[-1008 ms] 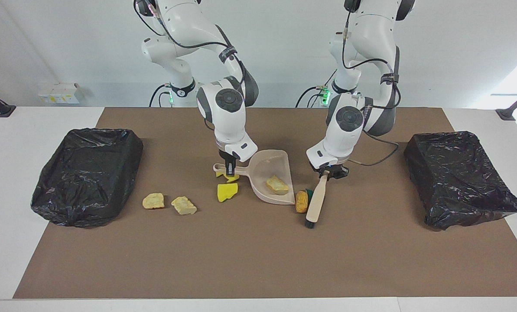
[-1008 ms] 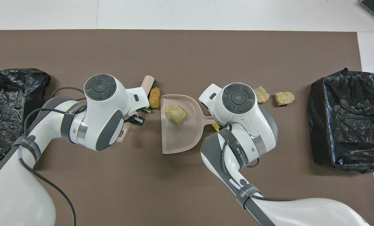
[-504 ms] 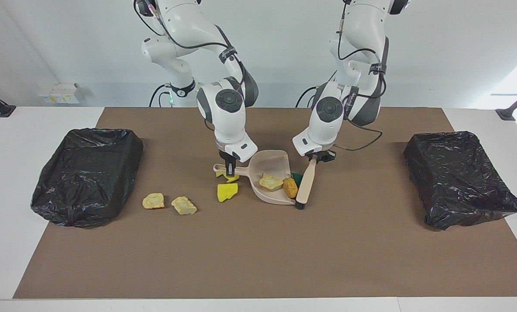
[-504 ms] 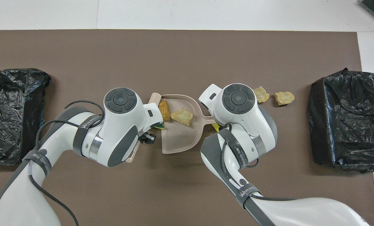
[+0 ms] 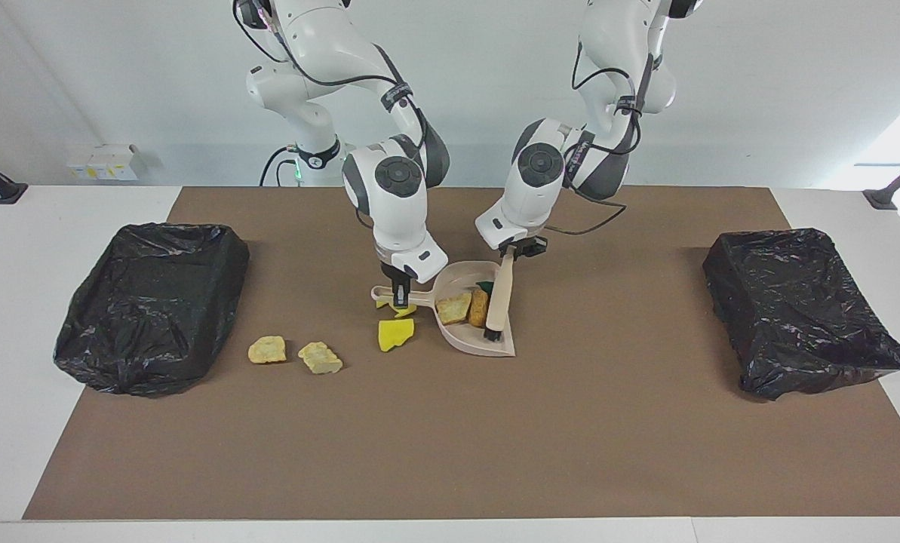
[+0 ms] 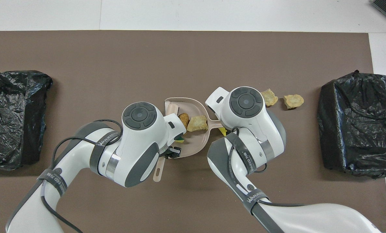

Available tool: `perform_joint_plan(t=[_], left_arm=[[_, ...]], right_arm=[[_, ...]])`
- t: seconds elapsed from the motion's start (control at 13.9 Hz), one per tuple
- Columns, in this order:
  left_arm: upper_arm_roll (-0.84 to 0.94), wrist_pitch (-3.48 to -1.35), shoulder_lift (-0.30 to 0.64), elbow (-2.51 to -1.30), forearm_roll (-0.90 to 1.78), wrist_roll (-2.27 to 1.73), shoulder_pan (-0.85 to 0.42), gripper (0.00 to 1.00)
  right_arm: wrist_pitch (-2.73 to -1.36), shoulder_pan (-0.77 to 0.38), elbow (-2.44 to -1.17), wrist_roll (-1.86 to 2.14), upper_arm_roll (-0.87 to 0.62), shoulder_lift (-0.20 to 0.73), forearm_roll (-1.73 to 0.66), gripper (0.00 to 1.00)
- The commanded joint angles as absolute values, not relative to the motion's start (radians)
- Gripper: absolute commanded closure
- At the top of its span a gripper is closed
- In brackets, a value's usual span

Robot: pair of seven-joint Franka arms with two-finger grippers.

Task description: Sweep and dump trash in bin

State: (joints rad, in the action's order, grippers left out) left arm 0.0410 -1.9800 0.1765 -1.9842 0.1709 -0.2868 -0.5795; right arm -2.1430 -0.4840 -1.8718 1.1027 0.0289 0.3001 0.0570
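Now, at the right arm's end of the table a bin lined with a black bag point(image 5: 152, 305) sits on the edge of the brown mat point(image 5: 450, 437). Beside it, toward the middle, two pale tan crumbly chunks point(image 5: 267, 349) point(image 5: 320, 357) lie close together on the mat, and next a bright yellow sponge piece point(image 5: 394, 333) lies just beside the dustpan, with another yellow scrap point(image 5: 402, 308) partly hidden under the dustpan's handle. The right gripper point(image 5: 399, 296) stands over that handle with its jaws clamped on it, pinning the beige dustpan point(image 5: 487, 345) flat at the middle of the mat. Inside the pan a tan chunk point(image 5: 454, 308) and an orange-brown lump point(image 5: 479, 307) sit pressed side by side, and a green-and-yellow sponge point(image 5: 485, 286) lies deeper in the pan, nearer to the robots. The left gripper point(image 5: 513, 251) hangs over the pan's inner end, jaws closed on the handle of a small wooden brush point(image 5: 499, 302), which slants down into the pan, with its dark bristles near the pan's open lip and its side against the orange-brown lump. At the left arm's end of the table the second black-bagged bin point(image 5: 800, 309) sits on the mat's edge, well apart from everything else
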Motion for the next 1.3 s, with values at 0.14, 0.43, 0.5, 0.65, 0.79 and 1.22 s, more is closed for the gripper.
perform_joint_plan(t=[0.14,0.43,0.5,0.65,0.79,1.22], left_arm=[[0.026,-1.991,0.12,-1.991,0.198,-0.322,-0.513,1.0],[0.026,-1.928,-0.029,-1.991,0.196,-0.319,-0.407,1.0],[0.025,-1.887,-0.066,-1.991,0.196,-0.319,-0.382,1.0],[0.023,-1.785,-0.113,-1.996,0.193,-0.319,-0.368,1.0],[0.026,-1.705,-0.152,-2.029,0.193,-0.321,-0.373,1.0],[0.037,-1.828,-0.391,-2.371,0.196,-0.366,-0.483,1.0]], right_arm=[[-2.178,-0.485,-1.887,1.078,0.025,0.305,0.052,1.0],[-2.178,-0.485,-1.887,1.078,0.025,0.307,0.052,1.0],[-2.178,-0.485,-1.887,1.078,0.025,0.305,0.052,1.0],[-2.178,-0.485,-1.887,1.078,0.025,0.305,0.052,1.0],[-2.178,-0.482,-1.888,1.08,0.025,0.305,0.054,1.0],[-2.184,-0.48,-1.896,1.08,0.025,0.305,0.054,1.0]])
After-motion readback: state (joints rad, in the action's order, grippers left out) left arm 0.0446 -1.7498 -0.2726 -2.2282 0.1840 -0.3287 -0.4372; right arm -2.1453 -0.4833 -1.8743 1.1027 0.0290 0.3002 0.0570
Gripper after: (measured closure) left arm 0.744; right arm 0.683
